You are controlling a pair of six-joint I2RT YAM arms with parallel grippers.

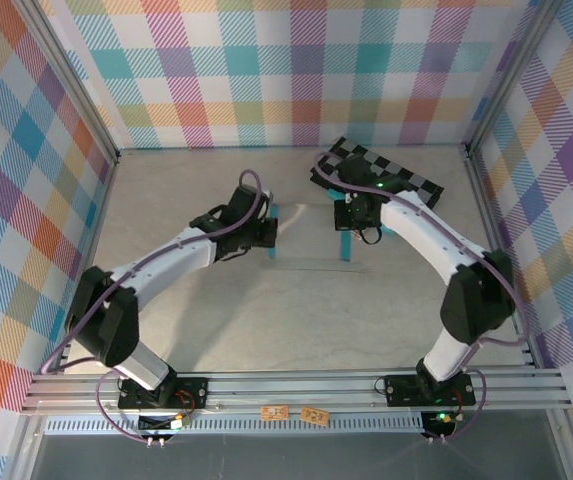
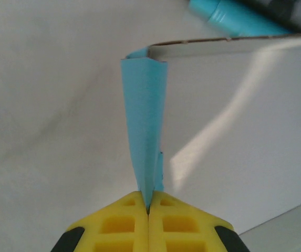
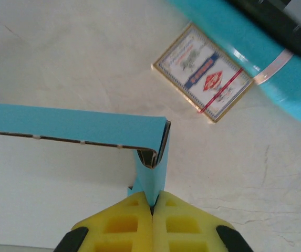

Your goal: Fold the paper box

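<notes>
While both arms reach in over the middle of the bench (image 1: 216, 330), the paper box (image 1: 344, 246) lies between their wrists, gripped at both ends. From above, its pale inner panel spreads flat across the bench, with a teal strip showing at each side, one by each wrist.

At the left wrist, the yellow left fingers (image 2: 148, 223) are pressed together on a narrow teal flap (image 2: 144, 131) that stands upright from the box's left edge. The flap runs straight away from the fingertips to a folded corner. To the right of it lies the grey-white inner panel (image 2: 234, 121), with its raw cardboard edge along the far side.

At the right wrist, the yellow right fingers (image 3: 152, 223) are likewise clamped on a short teal tab, just below a folded corner. From that corner a low teal wall (image 3: 71, 126) runs off to the left, and the pale inner face lies below it.

Beyond the corner, a small printed card (image 3: 203, 73) with red and blue markings lies on the bench. It touches a thick teal case (image 3: 255, 50), well apart from the box. Behind the right arm, the checkerboard (image 1: 376, 172) rests near the back wall.
</notes>
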